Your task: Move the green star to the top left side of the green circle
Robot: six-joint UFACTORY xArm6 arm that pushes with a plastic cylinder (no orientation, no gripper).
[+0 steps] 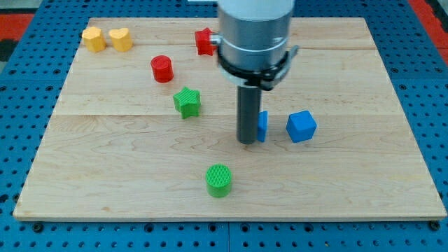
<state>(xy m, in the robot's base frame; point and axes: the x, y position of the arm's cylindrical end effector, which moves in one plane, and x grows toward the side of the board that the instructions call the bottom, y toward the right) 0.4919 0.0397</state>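
The green star (187,102) lies on the wooden board left of centre. The green circle (218,180) stands lower down, toward the view's bottom and slightly right of the star. My tip (247,142) rests on the board to the right of the star and above-right of the green circle, touching neither. It stands right against a blue block (262,126) that it partly hides.
A blue cube (302,126) sits right of the tip. A red cylinder (162,68) lies above-left of the star. A red block (204,41) is partly hidden by the arm. Two yellow blocks (93,38) (120,39) sit at the top left.
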